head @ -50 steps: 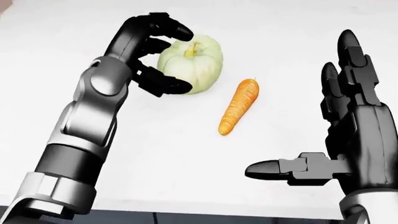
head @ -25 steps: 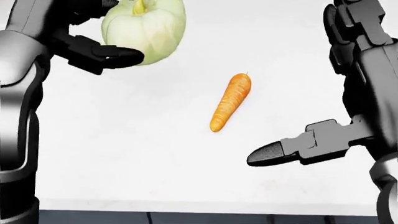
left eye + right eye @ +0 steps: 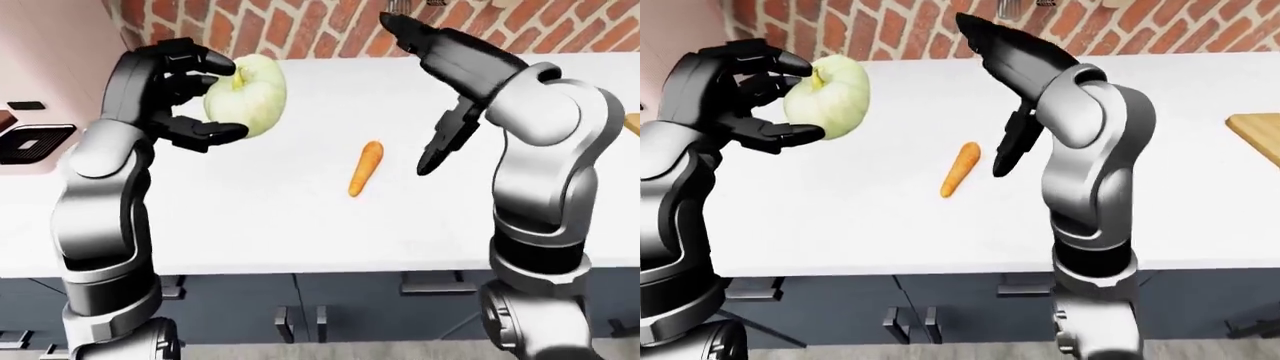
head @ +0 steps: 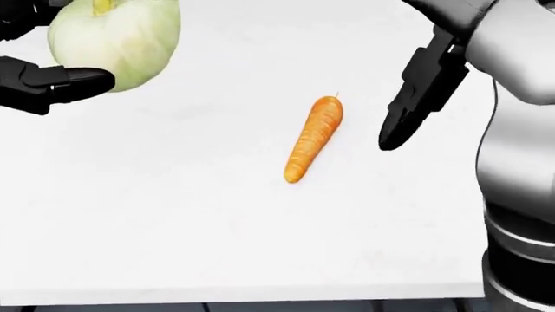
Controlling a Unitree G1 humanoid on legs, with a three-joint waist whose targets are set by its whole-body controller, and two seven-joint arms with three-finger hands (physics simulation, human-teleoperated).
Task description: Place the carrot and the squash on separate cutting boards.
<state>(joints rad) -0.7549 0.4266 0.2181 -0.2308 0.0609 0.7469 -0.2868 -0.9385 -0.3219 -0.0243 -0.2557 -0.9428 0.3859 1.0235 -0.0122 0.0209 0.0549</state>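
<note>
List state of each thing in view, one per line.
squash: lifted off the counter, held in left hand
left hand: shut on squash
carrot: lying flat on counter, untouched
right hand: open, empty, right of carrot
cutting board: bare at right edge

White countertop, orange carrot lying on it, wooden cutting board at right edge
</note>
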